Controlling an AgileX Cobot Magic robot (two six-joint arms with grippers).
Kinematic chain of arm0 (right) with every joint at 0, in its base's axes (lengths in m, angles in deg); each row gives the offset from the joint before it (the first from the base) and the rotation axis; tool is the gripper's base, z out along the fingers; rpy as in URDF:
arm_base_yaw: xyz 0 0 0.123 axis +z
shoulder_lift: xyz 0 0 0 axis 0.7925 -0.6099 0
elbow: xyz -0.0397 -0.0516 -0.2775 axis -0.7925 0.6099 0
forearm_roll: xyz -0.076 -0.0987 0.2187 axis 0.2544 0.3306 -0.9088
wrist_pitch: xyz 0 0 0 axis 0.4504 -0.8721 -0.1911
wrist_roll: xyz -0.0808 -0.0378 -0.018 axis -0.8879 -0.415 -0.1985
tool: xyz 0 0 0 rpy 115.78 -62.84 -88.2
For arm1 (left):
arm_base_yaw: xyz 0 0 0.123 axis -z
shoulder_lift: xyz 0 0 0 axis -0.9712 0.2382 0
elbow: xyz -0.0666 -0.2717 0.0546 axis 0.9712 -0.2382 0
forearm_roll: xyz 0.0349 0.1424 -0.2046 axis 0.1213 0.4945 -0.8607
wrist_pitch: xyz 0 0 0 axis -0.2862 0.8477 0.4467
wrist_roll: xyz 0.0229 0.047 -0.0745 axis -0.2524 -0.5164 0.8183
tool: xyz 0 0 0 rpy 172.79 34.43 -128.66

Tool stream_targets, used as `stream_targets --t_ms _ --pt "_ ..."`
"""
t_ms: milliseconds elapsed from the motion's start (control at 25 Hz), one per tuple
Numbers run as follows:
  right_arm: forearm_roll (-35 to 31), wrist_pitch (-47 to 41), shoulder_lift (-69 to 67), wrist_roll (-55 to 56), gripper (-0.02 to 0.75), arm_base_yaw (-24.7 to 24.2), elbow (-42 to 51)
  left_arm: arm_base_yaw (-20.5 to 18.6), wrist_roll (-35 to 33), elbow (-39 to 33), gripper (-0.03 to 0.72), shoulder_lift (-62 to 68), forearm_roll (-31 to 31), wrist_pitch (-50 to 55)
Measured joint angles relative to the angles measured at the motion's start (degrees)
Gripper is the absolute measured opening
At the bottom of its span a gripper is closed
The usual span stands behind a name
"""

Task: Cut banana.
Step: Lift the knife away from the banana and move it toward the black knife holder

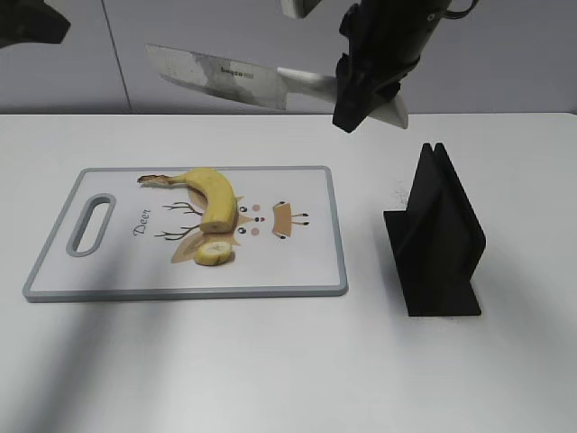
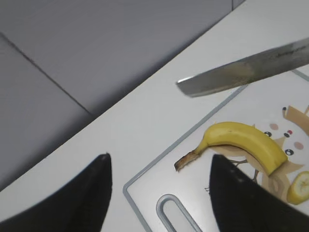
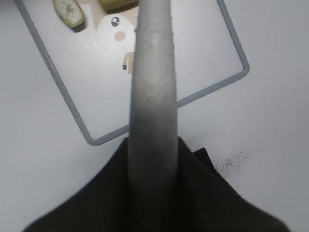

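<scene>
A yellow banana (image 1: 213,196) lies on the white cutting board (image 1: 297,266), with a cut slice (image 1: 215,253) in front of it. The banana (image 2: 251,142) and slice (image 2: 300,186) also show in the left wrist view, the slice (image 3: 68,11) in the right wrist view. My right gripper (image 1: 359,95) is shut on the white handle (image 3: 153,96) of a knife (image 1: 221,77), held high above the board's far edge, blade pointing left. My left gripper (image 2: 159,193) is open and empty, above the board's left end near the banana stem; only its tip (image 1: 32,25) shows at top left.
A black knife stand (image 1: 437,239) stands on the white table right of the board. The board has a handle slot (image 1: 90,224) at its left end and a deer drawing. A grey wall runs behind the table.
</scene>
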Motion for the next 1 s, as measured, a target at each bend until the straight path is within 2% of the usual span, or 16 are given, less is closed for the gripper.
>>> stream_targets --t_ms 120,360,480,720,1000 --pt "0.4 -2.0 2.1 3.7 0.17 0.0 0.0 -0.4 6.8 0.0 0.604 -1.7 3.8 1.8" --pt "0.5 -3.8 6.0 12.4 0.17 0.0 0.0 -0.4 26.5 0.1 0.597 -4.1 15.3 10.1" --pt "1.7 -4.1 7.8 21.6 0.17 0.0 0.0 -0.4 33.1 0.1 0.593 -5.3 19.8 16.2" --pt "3.3 -4.1 11.7 35.0 0.17 0.0 0.0 -0.4 39.1 -0.1 0.593 -7.6 21.9 26.9" --pt "3.2 -4.2 16.2 42.3 0.17 0.0 3.4 -0.4 41.7 -7.3 0.593 -16.1 22.9 27.5"
